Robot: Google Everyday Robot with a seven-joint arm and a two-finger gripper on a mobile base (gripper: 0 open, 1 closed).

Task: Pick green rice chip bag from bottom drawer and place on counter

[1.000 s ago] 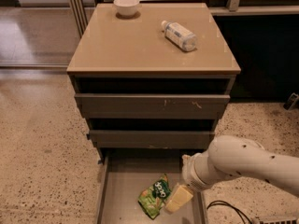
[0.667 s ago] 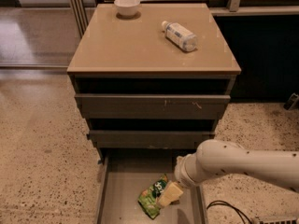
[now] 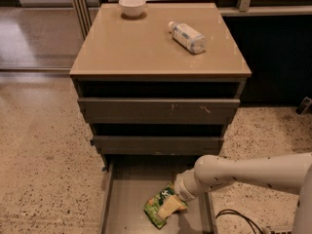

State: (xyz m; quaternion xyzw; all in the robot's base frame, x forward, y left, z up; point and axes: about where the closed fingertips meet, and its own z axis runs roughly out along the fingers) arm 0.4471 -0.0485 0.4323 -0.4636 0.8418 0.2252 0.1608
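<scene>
One gripper of ours above the crinkly green rice chip bag, we cannot tell how open it is, flat grey bottom drawer below

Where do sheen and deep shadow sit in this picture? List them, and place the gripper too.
Camera view: soft sheen on the glossy tan counter; the small white bowl and the lying clear plastic bottle cast short shadows there. Same view: recesses above both upper drawers are black; the grey bottom drawer is dim, with the gripper above the crinkled green rice chip bag.
</scene>
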